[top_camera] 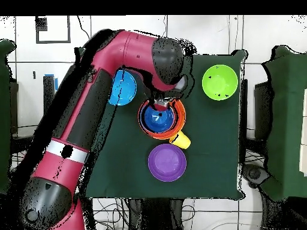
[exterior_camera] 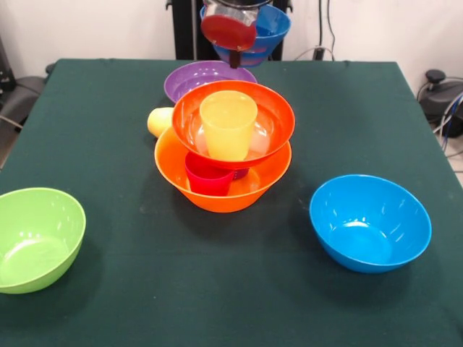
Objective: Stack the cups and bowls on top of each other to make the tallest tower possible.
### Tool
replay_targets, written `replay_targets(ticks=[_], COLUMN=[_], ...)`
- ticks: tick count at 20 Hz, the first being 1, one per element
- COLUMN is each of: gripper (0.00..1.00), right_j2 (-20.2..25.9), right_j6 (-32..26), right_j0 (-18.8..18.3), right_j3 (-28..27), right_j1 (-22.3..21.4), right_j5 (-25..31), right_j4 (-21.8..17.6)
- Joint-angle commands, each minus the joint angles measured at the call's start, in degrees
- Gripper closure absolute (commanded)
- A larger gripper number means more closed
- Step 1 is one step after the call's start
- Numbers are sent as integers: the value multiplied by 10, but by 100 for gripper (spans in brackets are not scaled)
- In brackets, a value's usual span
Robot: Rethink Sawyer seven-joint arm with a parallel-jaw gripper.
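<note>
A robotics lab: a red and black robot arm (top_camera: 90,114) over a dark green cloth-covered table (exterior_camera: 217,289); loose black cables (exterior_camera: 443,108) at right; white tiled floor (top_camera: 198,42).

Dark green cloth (exterior_camera: 217,289) covers tabletop, smooth, edges square. White wall (exterior_camera: 87,29) behind. Black cables (exterior_camera: 325,43) hang against wall at far right, more cable (top_camera: 150,209) loops on pale tiled floor (top_camera: 270,36) beside tabletop in overhead view. Black rounded device (exterior_camera: 438,90) with wires off right edge. Dark grey object (exterior_camera: 18,94) off left edge, partly hidden.
</note>
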Motion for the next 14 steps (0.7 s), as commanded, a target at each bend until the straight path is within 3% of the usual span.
replay_targets(ticks=[1,14], gripper=[100,100], right_j2=[47,51], right_j6=[27,32], right_j0=[-18,-35], right_j3=[-45,-65], right_j1=[30,42], right_j5=[-20,-33], right_j4=[13,24])
